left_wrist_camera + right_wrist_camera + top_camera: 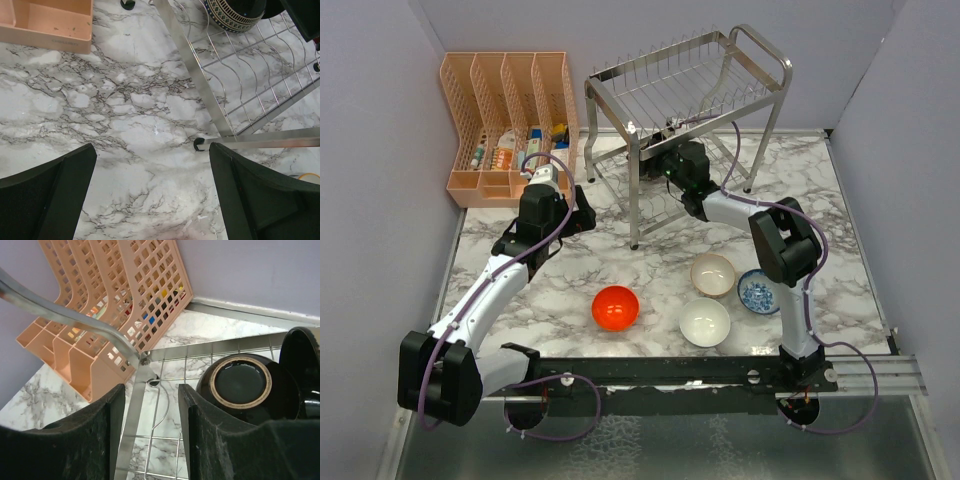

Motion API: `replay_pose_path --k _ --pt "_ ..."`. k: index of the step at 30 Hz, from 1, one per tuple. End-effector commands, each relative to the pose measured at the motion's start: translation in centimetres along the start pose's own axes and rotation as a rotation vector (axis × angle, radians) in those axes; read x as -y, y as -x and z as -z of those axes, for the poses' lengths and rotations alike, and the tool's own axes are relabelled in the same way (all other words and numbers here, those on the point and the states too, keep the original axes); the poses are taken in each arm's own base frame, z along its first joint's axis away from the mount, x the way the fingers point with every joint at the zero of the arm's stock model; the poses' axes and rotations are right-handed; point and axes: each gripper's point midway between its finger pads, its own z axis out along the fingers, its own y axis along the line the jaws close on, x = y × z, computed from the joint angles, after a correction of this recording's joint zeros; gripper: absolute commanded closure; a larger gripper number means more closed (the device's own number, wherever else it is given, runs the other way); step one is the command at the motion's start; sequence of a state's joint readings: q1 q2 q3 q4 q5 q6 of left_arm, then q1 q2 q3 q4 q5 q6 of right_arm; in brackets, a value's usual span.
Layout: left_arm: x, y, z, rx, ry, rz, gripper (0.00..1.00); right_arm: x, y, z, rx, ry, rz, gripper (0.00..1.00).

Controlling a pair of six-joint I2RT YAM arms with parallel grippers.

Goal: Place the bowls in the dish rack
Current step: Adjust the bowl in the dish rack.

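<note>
On the lower tier of the dish rack [634, 200], at the back of the marble table [570, 270], the dark bowl [240, 385] lies tipped among the wires with its pale foot ring turned toward the right wrist camera. The right gripper [151, 390] reaches in under the upper tier just beside that bowl. Its jaws stand apart with nothing clamped between them, and only the corner of the rack's frame shows through the gap. The bowl sits to the outer side of one finger, and whether it touches that finger I cannot tell. The other four bowls rest upright on the table in front of the rack. The beige bowl [713, 273] and the blue-patterned bowl [758, 291] stand close side by side near the right arm's elbow. The white bowl [705, 322] is just in front of the beige one, and the red bowl [615, 307] is off to the left, apart from the rest. The left gripper [152, 150] hangs above bare marble between the peach organiser [510, 110] and the rack, jaws spread wide and holding nothing, with one rack foot [200, 145] near its right finger.
</note>
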State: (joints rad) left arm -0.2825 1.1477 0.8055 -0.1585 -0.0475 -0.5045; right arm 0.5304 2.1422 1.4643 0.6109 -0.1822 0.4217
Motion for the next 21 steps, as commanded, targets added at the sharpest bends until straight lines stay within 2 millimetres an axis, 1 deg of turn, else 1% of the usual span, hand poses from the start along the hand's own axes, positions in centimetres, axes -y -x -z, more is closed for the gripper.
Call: replay_pose_path --k 1,2,5,6,9,12,14,16,19,21 --pt "0.0 1.0 0.5 0.046 -0.001 0.004 0.01 -0.2 -1.4 -1.2 -0.041 0.032 0.035 0.52" --pt "0.0 1.0 0.5 0.048 -0.002 0.004 0.01 -0.3 -1.5 -1.3 -0.046 0.045 0.037 0.52" --pt "-0.1 1.0 0.5 0.049 -0.002 0.005 0.01 -1.7 -2.1 -1.4 -0.080 0.132 0.056 0.50" --pt "0.0 1.0 0.6 0.051 -0.003 0.005 0.01 -1.9 -2.5 -1.4 -0.097 0.138 0.063 0.49" --pt "-0.1 1.0 0.6 0.052 -0.004 0.008 0.01 -1.6 -3.1 -1.3 -0.109 0.072 0.110 0.44" --pt "0.1 1.0 0.6 0.053 -0.014 0.011 0.01 -0.5 -3.5 -1.4 -0.121 -0.043 0.182 0.37" --pt "0.2 1.0 0.7 0.057 -0.017 0.012 0.01 0.1 -3.9 -1.3 -0.134 -0.085 0.211 0.35" --pt "0.2 1.1 0.8 0.061 -0.020 0.012 0.01 0.1 -4.1 -1.2 -0.140 -0.077 0.219 0.33" --pt "0.2 1.1 0.8 0.063 -0.020 0.013 0.01 -1.1 -5.2 -1.2 -0.175 0.003 0.217 0.33" --pt "0.2 1.1 0.8 0.064 -0.023 0.013 0.01 -1.3 -6.0 -1.5 -0.203 0.027 0.204 0.33"
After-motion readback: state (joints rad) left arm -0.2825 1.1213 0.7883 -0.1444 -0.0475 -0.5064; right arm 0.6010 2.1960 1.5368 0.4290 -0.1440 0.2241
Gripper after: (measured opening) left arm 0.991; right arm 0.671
